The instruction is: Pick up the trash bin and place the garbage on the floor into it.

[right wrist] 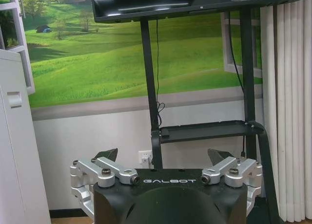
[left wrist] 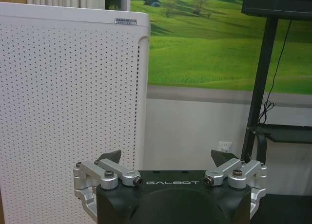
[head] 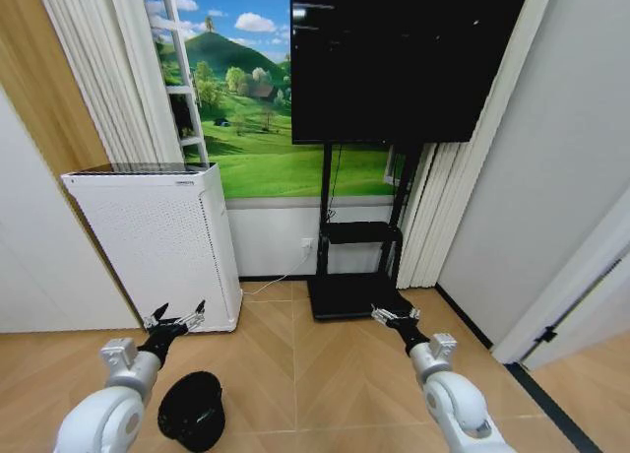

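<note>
Left gripper (head: 177, 316): claw wide, empty, raised before the white appliance (head: 162, 241).
Right gripper (head: 394, 314): claw wide, empty, near the TV stand (head: 356, 276).
Trash bin (head: 192, 410): on the floor (head: 315, 374), below the left gripper.

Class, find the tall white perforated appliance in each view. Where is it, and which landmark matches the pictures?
Head view: the white appliance stands just beyond the left claw.
Left wrist view: close up, behind that claw, bordering the meadow mural.
Right wrist view: a slice of its side, across the mural from the TV stand.
Shared landmark: the meadow mural.
</note>
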